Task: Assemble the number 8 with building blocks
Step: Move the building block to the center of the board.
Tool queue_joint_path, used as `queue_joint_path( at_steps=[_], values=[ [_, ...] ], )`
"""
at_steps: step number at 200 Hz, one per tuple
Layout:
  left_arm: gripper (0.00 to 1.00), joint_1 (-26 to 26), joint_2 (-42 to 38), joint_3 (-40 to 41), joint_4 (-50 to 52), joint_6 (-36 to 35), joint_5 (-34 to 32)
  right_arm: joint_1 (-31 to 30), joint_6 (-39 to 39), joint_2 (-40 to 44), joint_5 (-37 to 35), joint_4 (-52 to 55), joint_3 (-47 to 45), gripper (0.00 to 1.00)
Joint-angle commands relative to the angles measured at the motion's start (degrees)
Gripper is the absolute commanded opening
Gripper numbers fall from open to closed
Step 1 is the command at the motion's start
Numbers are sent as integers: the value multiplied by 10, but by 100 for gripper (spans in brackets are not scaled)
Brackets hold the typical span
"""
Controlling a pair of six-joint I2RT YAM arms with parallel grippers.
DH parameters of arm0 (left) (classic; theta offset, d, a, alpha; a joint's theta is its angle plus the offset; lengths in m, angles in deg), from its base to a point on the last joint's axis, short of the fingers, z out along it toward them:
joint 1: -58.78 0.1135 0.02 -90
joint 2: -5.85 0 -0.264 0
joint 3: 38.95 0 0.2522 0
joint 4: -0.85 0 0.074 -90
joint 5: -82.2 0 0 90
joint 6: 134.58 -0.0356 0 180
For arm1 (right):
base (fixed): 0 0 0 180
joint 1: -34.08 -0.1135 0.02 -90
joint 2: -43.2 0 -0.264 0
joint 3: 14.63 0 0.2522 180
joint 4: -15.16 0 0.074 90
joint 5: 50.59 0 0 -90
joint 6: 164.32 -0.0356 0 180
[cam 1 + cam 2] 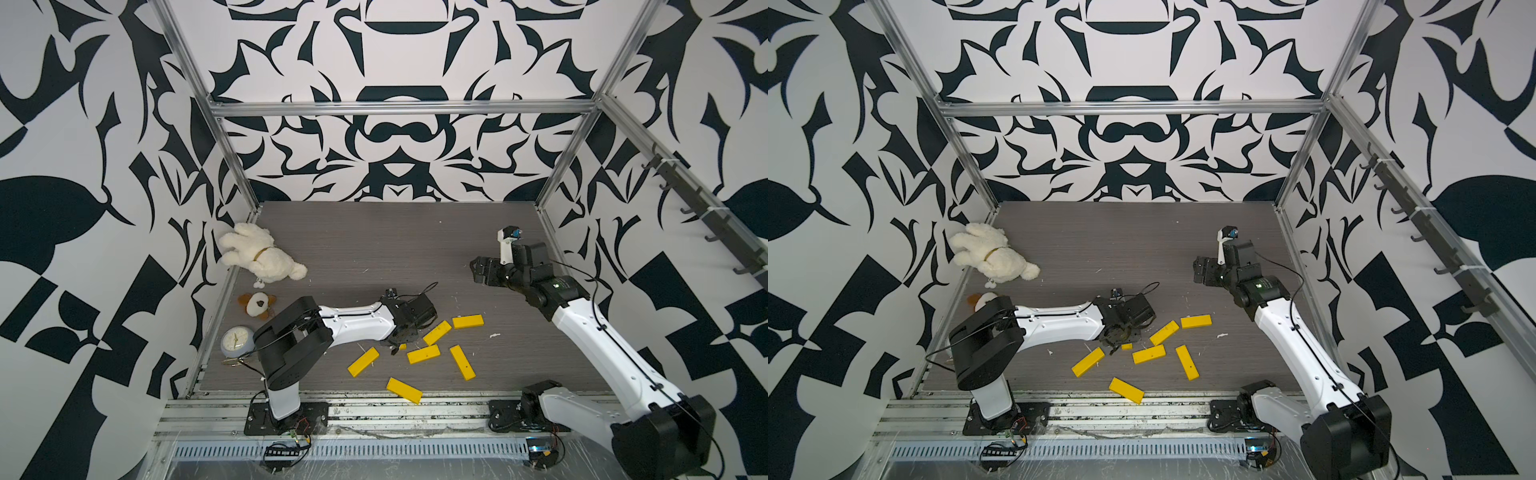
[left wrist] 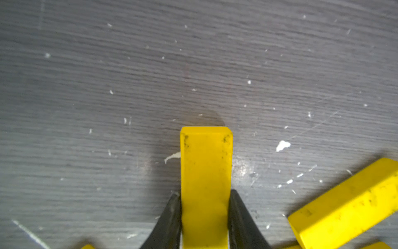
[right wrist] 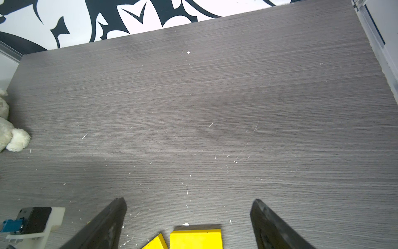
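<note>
We see bright yellow building blocks (image 1: 424, 354) on a grey wood-grain table (image 1: 374, 249), with black-and-white swirl-patterned walls (image 1: 395, 62) around the table and a cream plush toy (image 1: 253, 255) on it.

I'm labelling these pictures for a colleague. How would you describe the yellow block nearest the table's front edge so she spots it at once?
On the dark wood-grain table, find the scattered yellow blocks. The front block lies alone at the edge nearest the camera, with a clear gap to all the others clustered behind it.
</note>
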Motion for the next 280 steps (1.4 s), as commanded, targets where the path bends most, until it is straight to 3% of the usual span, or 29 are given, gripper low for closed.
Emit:
queue_joint_path(
  at_steps=[1,46,80,88,104,139,165,173,197,211,250,280],
  values=[
    [27,28,9,17,3,-17,5,-3,8,-1,-14,3,17,92],
    [23,73,5,-1,28,-96,3,-18,-2,-10,-15,15,12,90],
    [22,95,-5,-2,57,-150,4,-129,15,-70,-79,84,69,87],
    [22,103,-8,3,52,-161,10,-143,20,-86,-84,101,81,83],
    [22,121,-13,9,44,-183,18,-145,16,-101,-62,110,82,81],
    [21,140,-11,7,32,-223,23,-144,-21,-98,82,104,60,83],
    [21,142,-5,9,20,-234,29,-142,-30,-93,60,162,61,82],
    [22,142,-4,11,16,-235,32,-120,-62,-93,85,185,66,83],
    [31,146,-2,18,0,-239,50,-42,-238,-94,265,157,3,76],
    [46,147,-3,20,-6,-240,54,-57,-306,-73,258,113,-51,72],
    [72,147,-34,34,-13,-239,43,-56,-246,-41,118,218,-3,72],
    [89,148,-75,24,10,-258,34,-56,-155,-93,143,286,156,71]
  ],
)
